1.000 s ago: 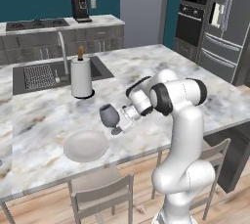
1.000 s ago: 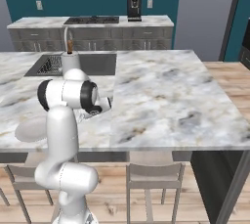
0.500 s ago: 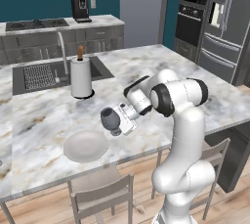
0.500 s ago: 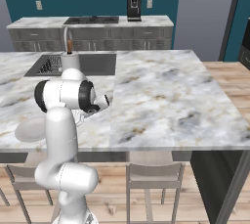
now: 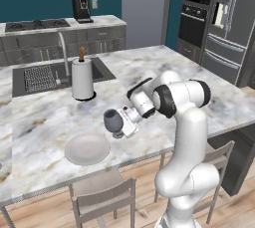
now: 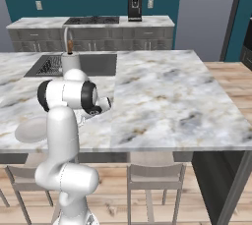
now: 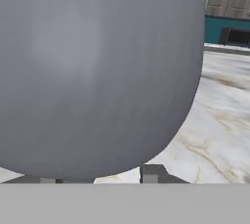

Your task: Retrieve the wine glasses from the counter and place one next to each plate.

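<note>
With the wine glass [image 5: 114,120] at the pincer, I cannot tell its grip.

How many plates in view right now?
1. An off-white plate lies on the island near its front edge, just left of the glass at the gripper. A second may be out of frame.

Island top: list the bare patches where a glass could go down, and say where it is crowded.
Free: the marble between the plate and the paper towel roll, and the wide stretch of island on the far side of the arm from the plate. Crowded: beside the plate's edge, where the hand and glass sit, and around the sink.
</note>
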